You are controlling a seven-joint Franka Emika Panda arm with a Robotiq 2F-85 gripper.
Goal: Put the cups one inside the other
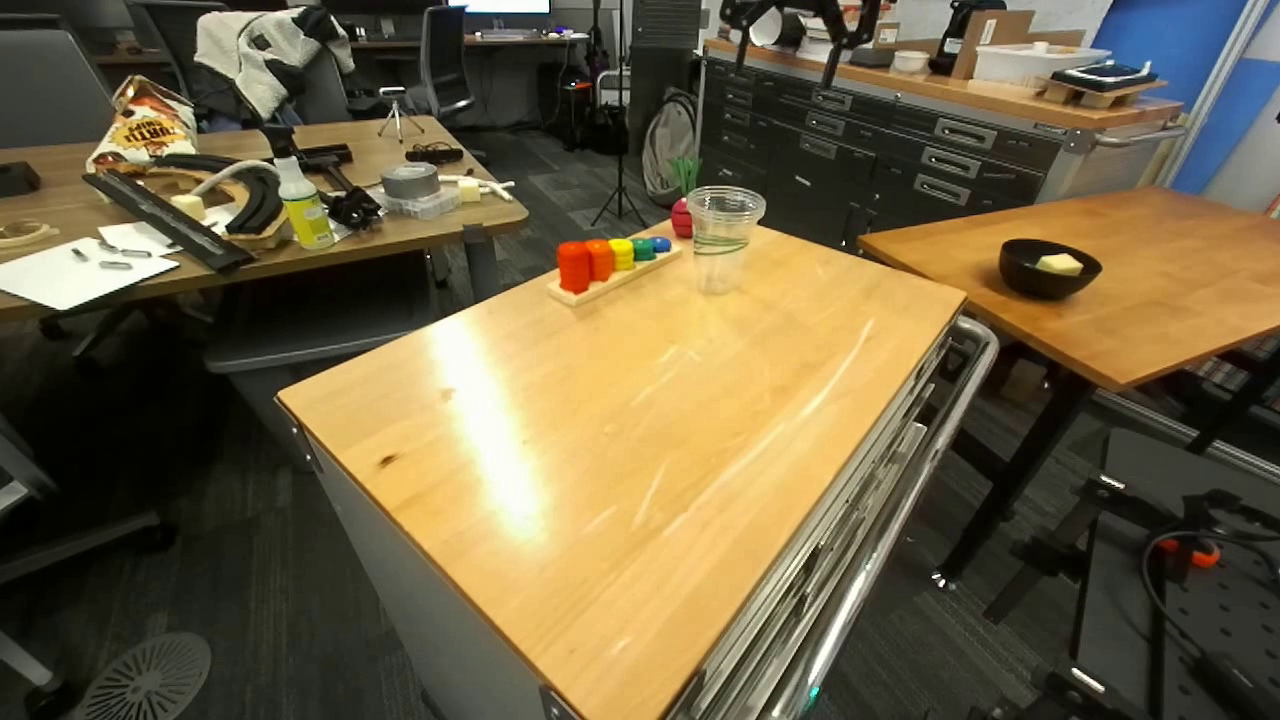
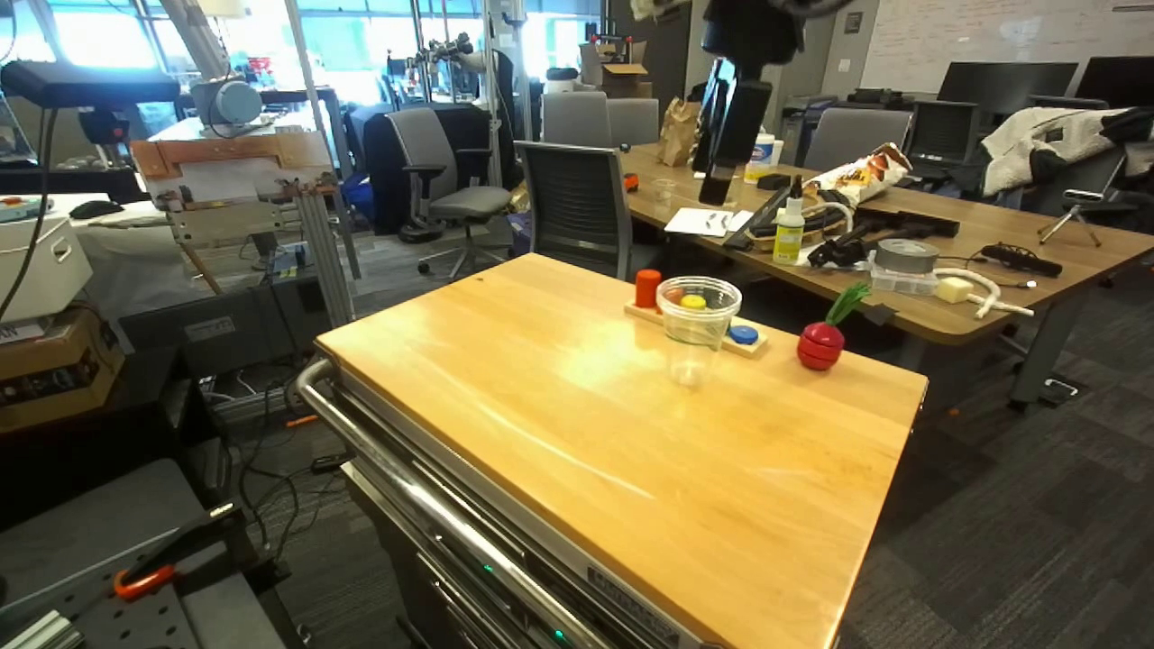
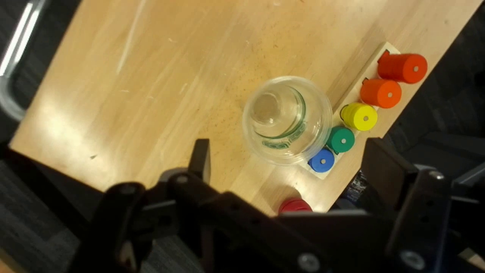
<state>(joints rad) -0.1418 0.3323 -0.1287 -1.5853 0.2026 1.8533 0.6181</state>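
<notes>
An office-like lab is surrounding the table [image 1: 640, 420]; a perforated plate [image 2: 135, 622], drawer cabinet [image 1: 880, 150] and office chair [image 2: 577, 198] are sitting near it; monitors [image 2: 1005, 90] and a scribbled whiteboard [image 2: 983, 36] are showing farther off.

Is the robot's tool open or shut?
Open: the tool shows a wide gap in an exterior view, and its fingers stand apart in the wrist view.

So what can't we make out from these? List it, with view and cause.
Clear cups: the number nested can't be counted; see-through rims and walls overlap in all three views.
Green print on them: too small and blurred to read in the wrist view.
Gripper: its upper part is cut off by the top edge in an exterior view.
Red radish: mostly hidden by the gripper in the wrist view.
</notes>
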